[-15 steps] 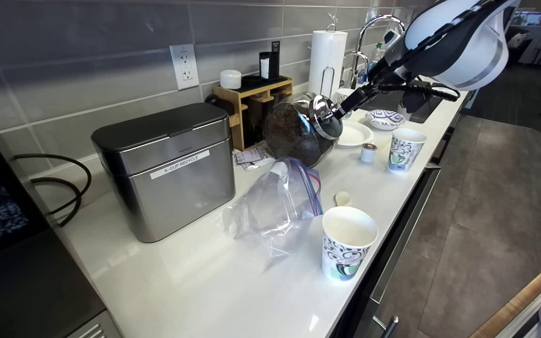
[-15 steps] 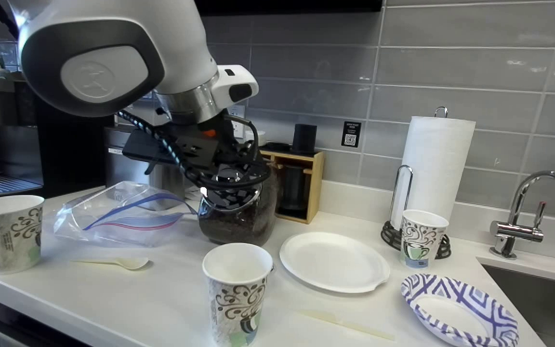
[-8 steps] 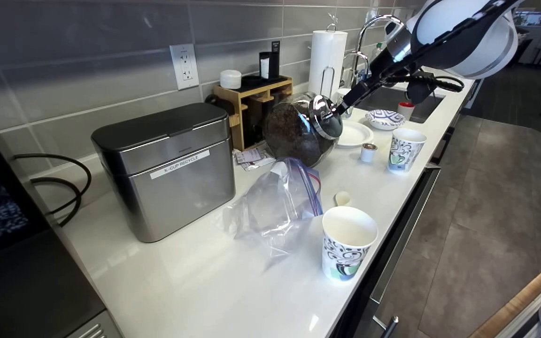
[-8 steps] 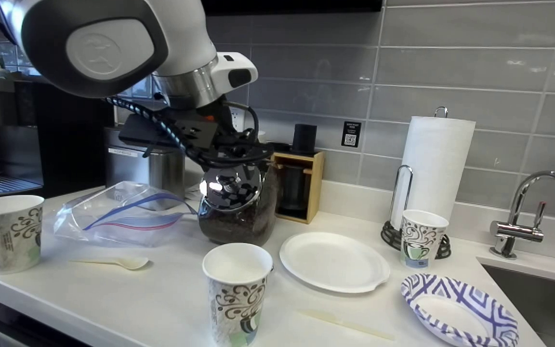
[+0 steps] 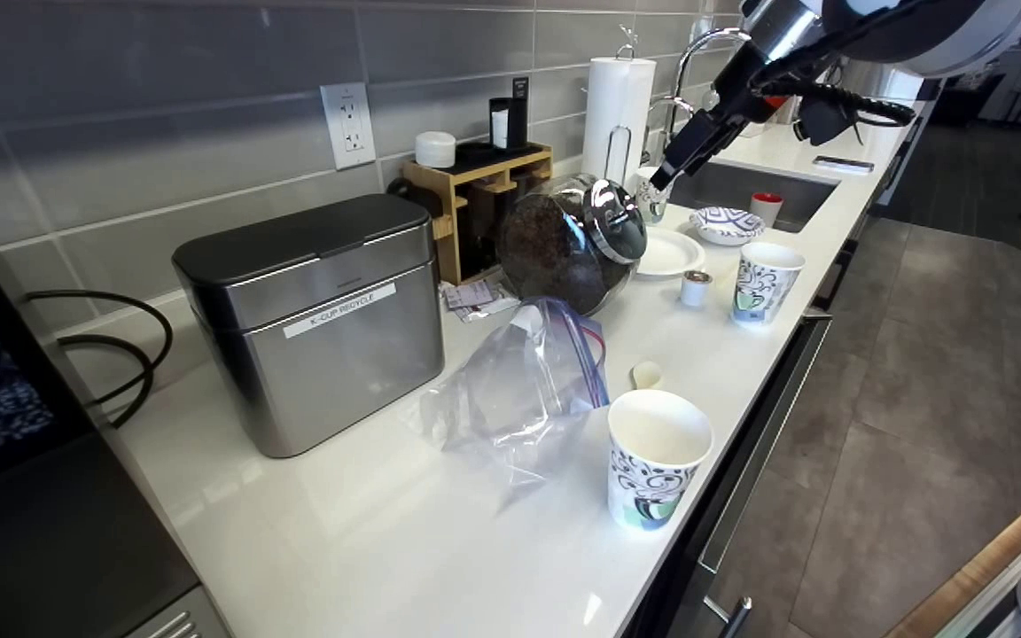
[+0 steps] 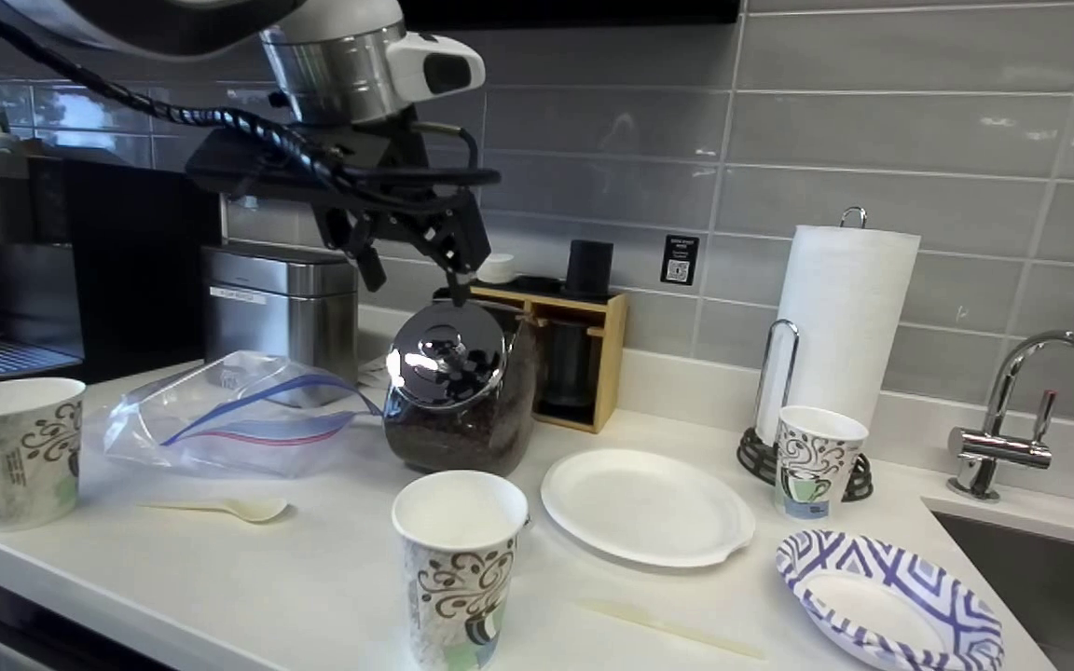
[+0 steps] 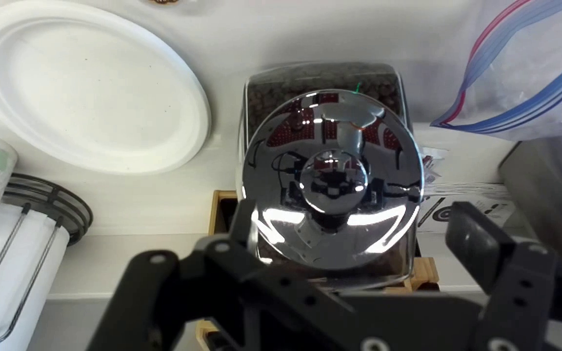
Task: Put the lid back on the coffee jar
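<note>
Chrome lid (image 7: pixel 332 180) sits on the jar (image 6: pixel 462 431) toward the back edge of the worktop (image 6: pixel 313 578); placing looks done. My pincer (image 6: pixel 417 279) gapes wide, empty; I'd next back it clear.

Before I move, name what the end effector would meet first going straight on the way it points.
Most likely the shiny lid on the coffee jar, ahead of the open end effector; the gap's depth is unclear.

We see glossy grey wall tiles (image 6: pixel 901 121) behind a white tabletop (image 5: pixel 440 558) that reflects light, a wall outlet (image 5: pixel 349 126), and a chrome faucet (image 6: pixel 998 445) beside the sink (image 6: pixel 1073 582); in an exterior view, brownish floor tiles (image 5: pixel 945 381) meet darker flooring (image 5: pixel 971 190).
</note>
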Robot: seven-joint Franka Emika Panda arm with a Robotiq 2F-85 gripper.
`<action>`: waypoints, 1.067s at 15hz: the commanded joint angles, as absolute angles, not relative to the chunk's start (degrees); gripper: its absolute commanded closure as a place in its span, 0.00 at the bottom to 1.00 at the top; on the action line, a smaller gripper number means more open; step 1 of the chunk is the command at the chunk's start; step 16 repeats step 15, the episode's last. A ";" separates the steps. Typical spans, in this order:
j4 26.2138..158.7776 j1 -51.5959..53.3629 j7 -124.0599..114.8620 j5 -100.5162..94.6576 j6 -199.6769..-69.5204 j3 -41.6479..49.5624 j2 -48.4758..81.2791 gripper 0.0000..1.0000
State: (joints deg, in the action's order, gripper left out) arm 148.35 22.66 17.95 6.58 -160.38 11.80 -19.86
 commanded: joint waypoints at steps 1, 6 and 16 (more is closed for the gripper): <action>148.27 16.64 14.56 5.63 -153.83 5.30 -23.90 0.00; 147.86 15.03 15.78 7.30 -153.74 3.42 -24.08 0.00; 147.87 14.68 15.57 7.23 -153.67 3.23 -24.22 0.00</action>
